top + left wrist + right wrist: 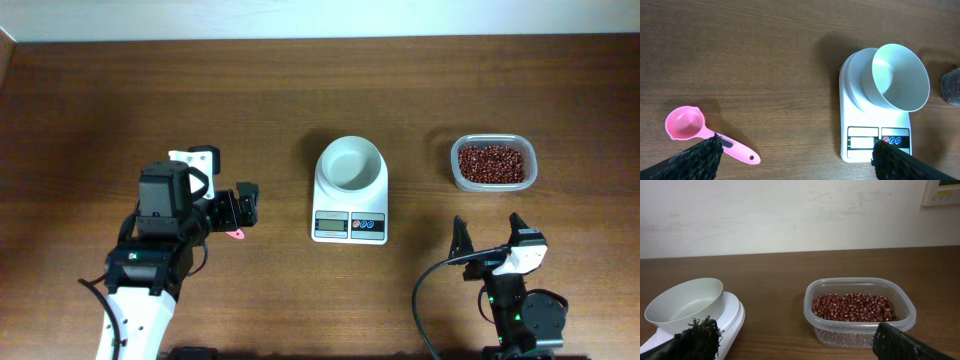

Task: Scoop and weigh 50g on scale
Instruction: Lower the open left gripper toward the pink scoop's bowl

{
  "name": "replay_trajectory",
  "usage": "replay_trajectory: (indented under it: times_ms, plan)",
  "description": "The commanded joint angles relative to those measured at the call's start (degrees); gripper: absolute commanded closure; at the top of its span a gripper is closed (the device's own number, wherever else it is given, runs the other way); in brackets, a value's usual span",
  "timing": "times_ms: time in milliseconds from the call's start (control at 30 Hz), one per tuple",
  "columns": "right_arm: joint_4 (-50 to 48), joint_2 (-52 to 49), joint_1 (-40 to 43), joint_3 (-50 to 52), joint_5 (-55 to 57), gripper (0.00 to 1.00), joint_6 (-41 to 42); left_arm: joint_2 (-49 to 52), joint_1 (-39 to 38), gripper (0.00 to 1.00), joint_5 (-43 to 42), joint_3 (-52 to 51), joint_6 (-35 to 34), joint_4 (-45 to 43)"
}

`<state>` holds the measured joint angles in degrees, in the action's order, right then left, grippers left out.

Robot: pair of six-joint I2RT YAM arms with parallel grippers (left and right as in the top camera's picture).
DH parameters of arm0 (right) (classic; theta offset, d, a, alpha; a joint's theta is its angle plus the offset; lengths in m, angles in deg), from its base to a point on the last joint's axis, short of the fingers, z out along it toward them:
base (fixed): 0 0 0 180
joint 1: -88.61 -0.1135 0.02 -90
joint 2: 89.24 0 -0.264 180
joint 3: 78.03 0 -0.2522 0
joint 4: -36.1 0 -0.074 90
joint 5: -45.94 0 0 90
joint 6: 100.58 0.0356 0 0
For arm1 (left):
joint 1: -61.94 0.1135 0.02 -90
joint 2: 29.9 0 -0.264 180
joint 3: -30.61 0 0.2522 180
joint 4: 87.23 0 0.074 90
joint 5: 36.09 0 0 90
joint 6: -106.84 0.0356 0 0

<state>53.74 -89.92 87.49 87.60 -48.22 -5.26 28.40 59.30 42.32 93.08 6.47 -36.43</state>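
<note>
Scale (pixel 350 200) mid-table, beans (pixel 491 163) in tub (pixel 533 172) at its 3 o'clock, left gripper (pixel 796 144) and right gripper (pixel 488 222) wide open, empty

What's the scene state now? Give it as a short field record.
scale: mid-table, bowl on top, empty
beans: in clear tub, right of scale
scoop: pink, empty, lying on table by left gripper
left gripper: open, holding nothing
right gripper: open, holding nothing, near tub

Pink scoop (pixel 685 125), clear tub (pixel 860 280), wooden table (pixel 150 90)
</note>
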Motion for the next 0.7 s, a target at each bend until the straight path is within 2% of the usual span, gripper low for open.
replay_trajectory:
  times_ms: [0,100,200,467,667]
  plan:
    - [0.26,0.50,-0.37,0.28,-0.28,0.01,-0.44,0.13,0.28,0.02,2.08,1.01,-2.58,-0.33]
    - [0.26,0.50,-0.37,0.28,-0.28,0.01,-0.44,0.13,0.28,0.01,3.56,1.03,-3.74,-0.24]
    - [0.26,0.50,-0.37,0.28,-0.28,0.01,-0.46,0.13,0.31,0.01,7.91,1.07,-7.87,1.27]
    - [0.26,0.50,-0.37,0.28,-0.31,0.01,-0.44,0.83,0.31,0.01,23.43,4.46,-20.15,10.25]
    - [0.26,0.50,-0.37,0.28,-0.28,0.01,-0.46,9.22,2.97,0.01,24.28,13.55,-23.93,18.84]
